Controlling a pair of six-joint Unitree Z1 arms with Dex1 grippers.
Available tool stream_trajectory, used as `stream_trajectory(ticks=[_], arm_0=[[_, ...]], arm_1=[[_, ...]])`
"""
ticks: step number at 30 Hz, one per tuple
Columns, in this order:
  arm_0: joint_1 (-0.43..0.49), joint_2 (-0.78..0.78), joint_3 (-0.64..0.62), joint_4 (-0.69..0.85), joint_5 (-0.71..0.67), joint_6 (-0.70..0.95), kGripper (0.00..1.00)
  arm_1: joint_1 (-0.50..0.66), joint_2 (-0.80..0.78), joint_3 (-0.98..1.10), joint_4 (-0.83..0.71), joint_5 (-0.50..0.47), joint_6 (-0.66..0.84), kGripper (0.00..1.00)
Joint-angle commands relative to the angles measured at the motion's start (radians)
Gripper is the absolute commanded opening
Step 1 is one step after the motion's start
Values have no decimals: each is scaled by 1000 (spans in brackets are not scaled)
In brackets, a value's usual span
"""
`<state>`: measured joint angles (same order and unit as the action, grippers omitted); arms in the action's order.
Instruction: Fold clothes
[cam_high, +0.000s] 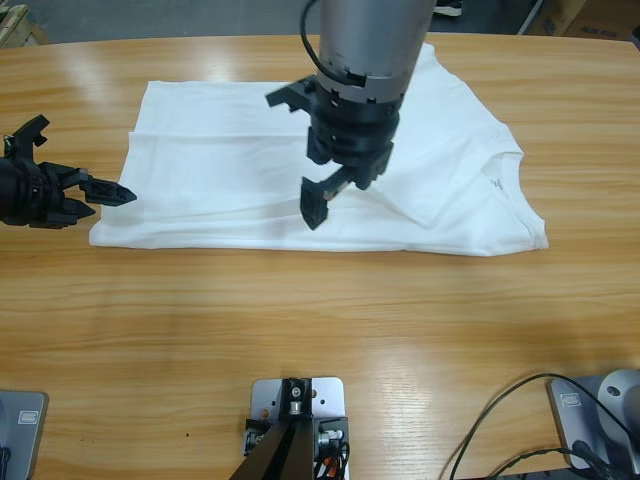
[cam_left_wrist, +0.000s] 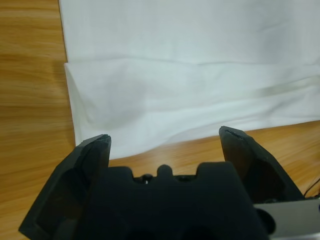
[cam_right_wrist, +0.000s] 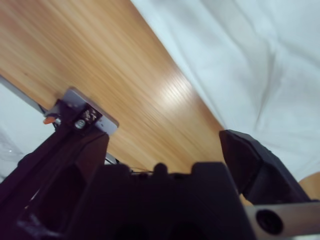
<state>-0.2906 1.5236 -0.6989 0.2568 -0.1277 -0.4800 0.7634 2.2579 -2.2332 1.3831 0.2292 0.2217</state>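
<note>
Reaching in from the left edge of the table (cam_high: 300, 320), the left gripper (cam_high: 98, 200) hangs with its jaws spread wide and nothing between them, its tips just beside the near left corner of the T-shirt (cam_high: 230, 170). The left wrist view looks along those jaws at that corner, where a folded edge of white cloth lies flat on the wood. The shirt lies across the far half of the table, partly folded, hem toward the left and collar (cam_high: 505, 185) toward the right, with small dark lettering just visible by the collar. Coming down from the top near the middle, the right gripper (cam_high: 325, 200) hovers above the shirt's near edge, jaws also wide apart and holding nothing. Its wrist view shows bare wood on one side and creased white fabric on the other. At the bottom right, black cables (cam_high: 520, 440) trail over the table.
</note>
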Motion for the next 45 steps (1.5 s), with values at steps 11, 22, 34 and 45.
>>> stream_trajectory(ticks=[11,22,34,45], arm_0=[[-10,82,21,-33,20,14,830],[-10,88,21,-36,20,18,830],[1,103,14,-31,25,3,830],[1,7,26,35,27,-48,826]], arm_1=[[82,295,-375,219,190,-153,899],[82,336,-366,229,271,-140,900],[82,318,-352,229,260,-139,899],[82,311,-330,229,259,-140,899]])
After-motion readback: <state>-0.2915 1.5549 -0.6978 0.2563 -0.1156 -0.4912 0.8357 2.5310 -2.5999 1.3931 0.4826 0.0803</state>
